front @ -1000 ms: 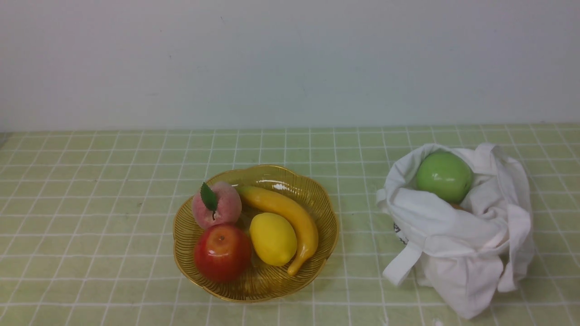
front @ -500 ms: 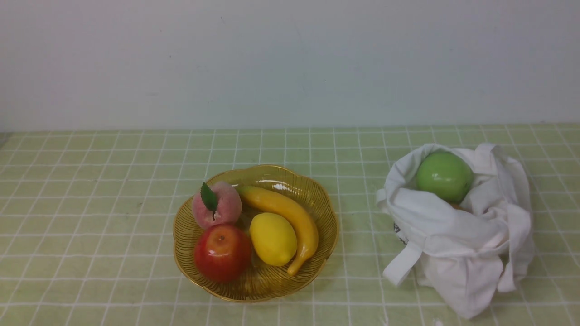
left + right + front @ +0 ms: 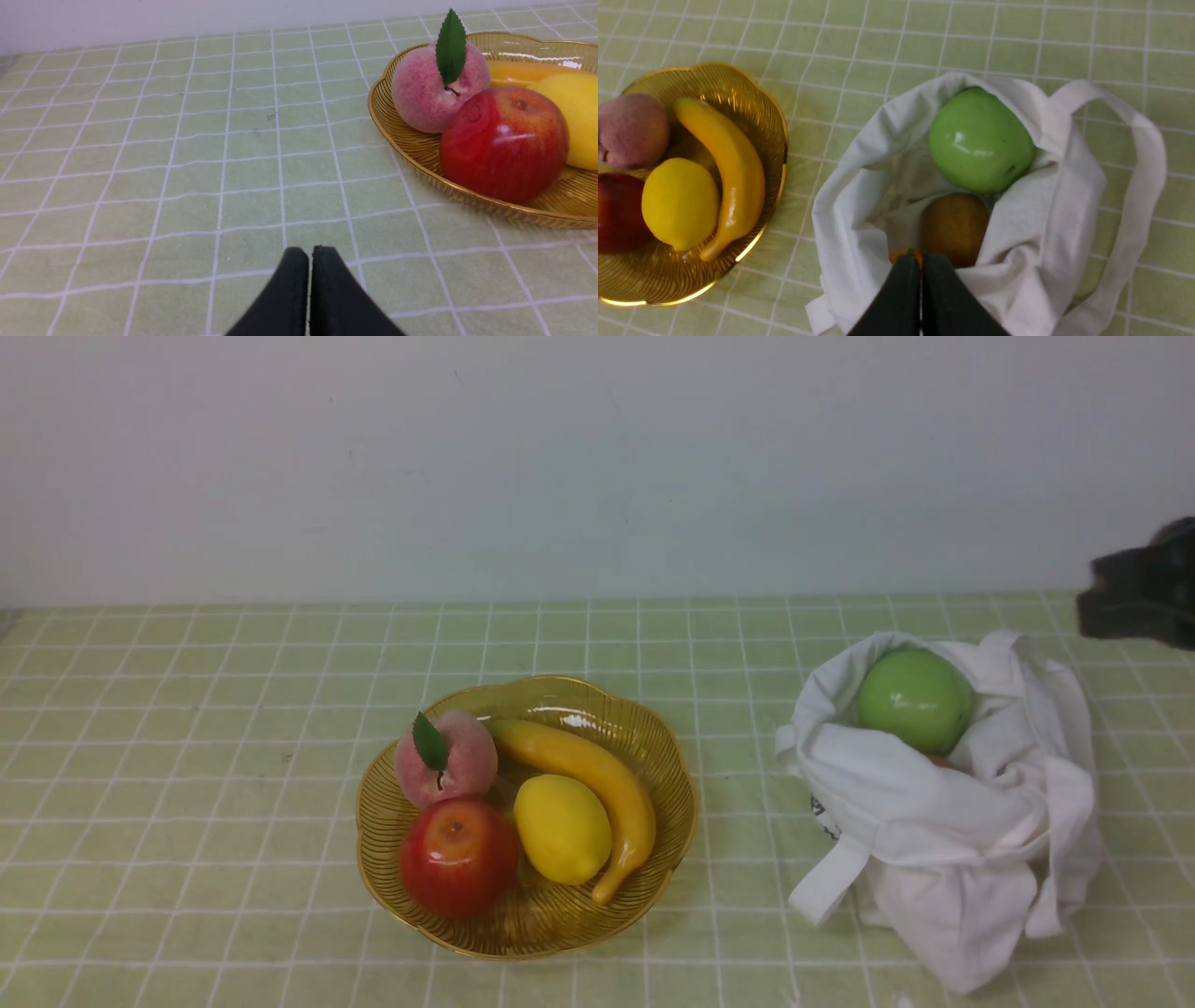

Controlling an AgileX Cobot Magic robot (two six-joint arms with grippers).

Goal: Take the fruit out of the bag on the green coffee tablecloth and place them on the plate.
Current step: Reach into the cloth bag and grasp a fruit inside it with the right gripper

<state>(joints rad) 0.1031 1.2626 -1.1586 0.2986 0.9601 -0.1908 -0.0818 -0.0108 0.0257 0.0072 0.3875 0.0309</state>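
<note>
A glossy green apple [image 3: 917, 700] [image 3: 980, 140] lies in the open mouth of the white cloth bag [image 3: 943, 859] [image 3: 859, 196] on the green checked tablecloth [image 3: 187, 709]. Beside it inside the bag sits a brown kiwi [image 3: 955, 228], with a bit of something orange [image 3: 901, 255] below it. The amber scalloped plate [image 3: 579, 695] [image 3: 714, 79] [image 3: 406, 144] stands left of the bag. My right gripper [image 3: 920, 259] hangs shut above the bag's near side, holding nothing. My left gripper [image 3: 309, 252] is shut and empty, low over bare cloth left of the plate.
On the plate lie a pink peach [image 3: 446, 758], a red apple [image 3: 457, 857], a lemon [image 3: 562, 829] and a banana [image 3: 597, 775]. A dark part of the right arm [image 3: 1139, 588] shows at the right edge. A strap handle [image 3: 1143, 154] loops beside the bag.
A dark part of the right arm has come into the front view at the right edge, above the bag. The fruit, bag and plate have not moved.
</note>
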